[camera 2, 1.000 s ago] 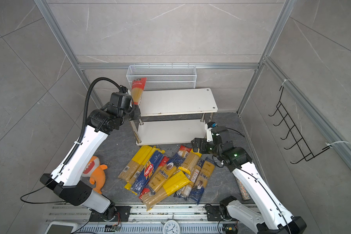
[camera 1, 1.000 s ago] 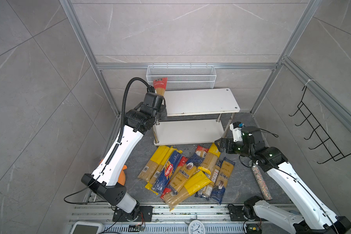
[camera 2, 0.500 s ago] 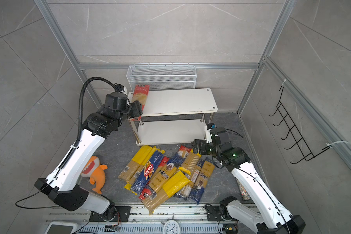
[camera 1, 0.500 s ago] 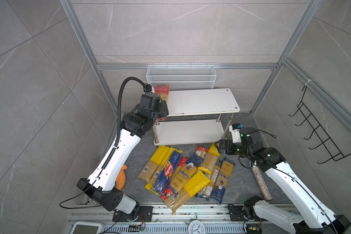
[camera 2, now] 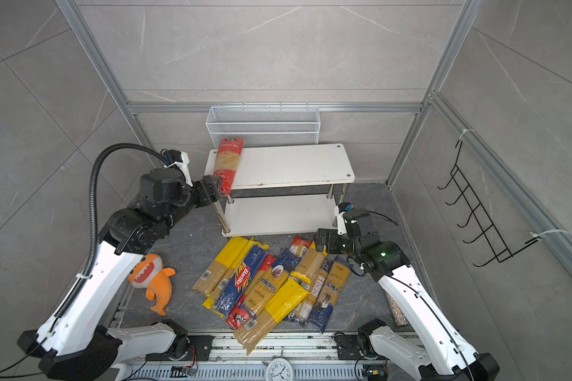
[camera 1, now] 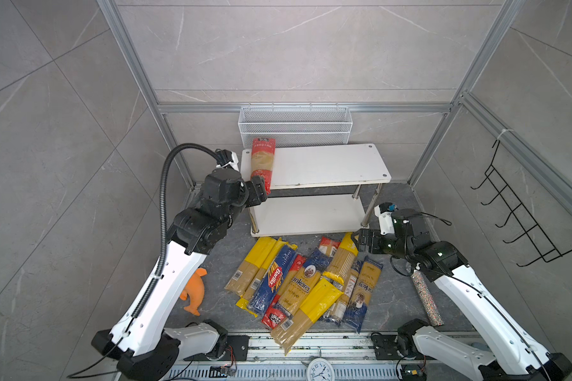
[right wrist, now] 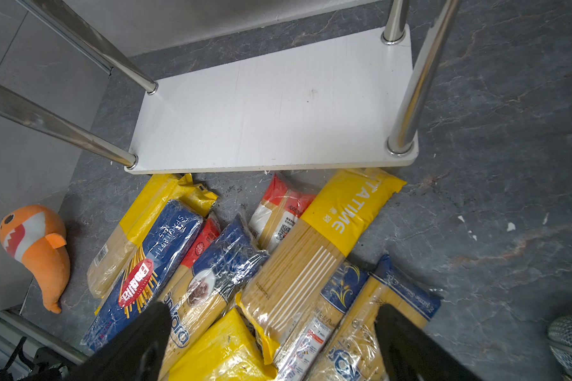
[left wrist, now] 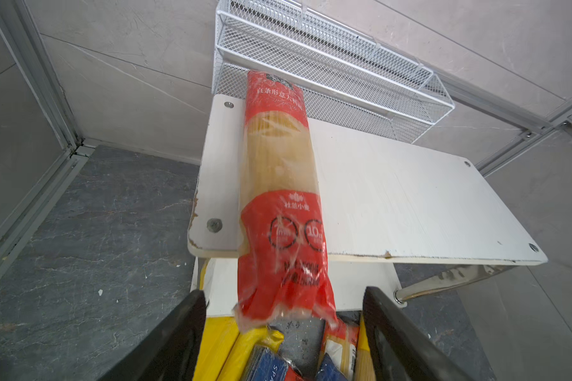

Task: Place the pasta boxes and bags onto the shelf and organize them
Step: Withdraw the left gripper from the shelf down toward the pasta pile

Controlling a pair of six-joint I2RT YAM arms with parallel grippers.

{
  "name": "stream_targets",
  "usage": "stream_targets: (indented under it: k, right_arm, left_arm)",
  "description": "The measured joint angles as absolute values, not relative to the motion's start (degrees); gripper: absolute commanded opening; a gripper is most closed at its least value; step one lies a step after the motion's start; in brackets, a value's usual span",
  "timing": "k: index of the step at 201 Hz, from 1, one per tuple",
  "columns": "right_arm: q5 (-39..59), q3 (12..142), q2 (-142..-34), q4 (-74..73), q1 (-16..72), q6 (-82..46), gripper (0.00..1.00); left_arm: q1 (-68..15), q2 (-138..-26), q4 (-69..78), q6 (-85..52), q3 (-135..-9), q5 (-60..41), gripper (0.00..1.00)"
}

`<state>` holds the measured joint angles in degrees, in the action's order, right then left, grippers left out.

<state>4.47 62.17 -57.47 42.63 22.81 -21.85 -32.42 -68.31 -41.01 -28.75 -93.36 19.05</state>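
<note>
Left wrist view is showing a red-ended spaghetti packet [left wrist: 278, 184] lying along the left end of the shelf [left wrist: 393, 198], on its top board. The packet is running front to back. Its near end is hanging over the board's front edge and its far end is reaching the wire mesh basket [left wrist: 327, 66] behind; contact there cannot be told. The left gripper [left wrist: 284, 292] is sitting at that overhanging end with its jaws spread, one black finger [left wrist: 185, 330] on each side and a clear gap between each and the film.

In both top views the left arm [camera 1: 165, 280] is rising from the near left, bending at the elbow and pointing its wrist level at the shelf's front left corner. A pile of spaghetti packets [camera 1: 304, 280] is lying on the floor just in front of the shelf. The right arm [camera 1: 469, 297] is slanting up from the near right, with its wrist turned toward the pile. The right gripper [camera 1: 360, 245] is hovering over the pile's right side, jaws spread wide and gripping nothing. An orange plush toy [camera 2: 152, 280] is lying to the left of the pile.
</note>
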Motion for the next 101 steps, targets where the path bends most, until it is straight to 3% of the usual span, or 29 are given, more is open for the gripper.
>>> stream_targets:
  k: [48, 101]
  right_arm:
    - [4.27, 59.96, -55.27, 44.07, 22.81, -22.94, 1.0]
    - [3.64, 58.92, -54.35, 46.04, 22.87, -24.08, 1.0]
  left_arm:
    - [-39.62, -54.83, -42.13, -33.36, -79.59, 18.98, 0.78]
    - [-50.57, -50.06, -46.35, -37.69, -69.38, 20.05, 0.78]
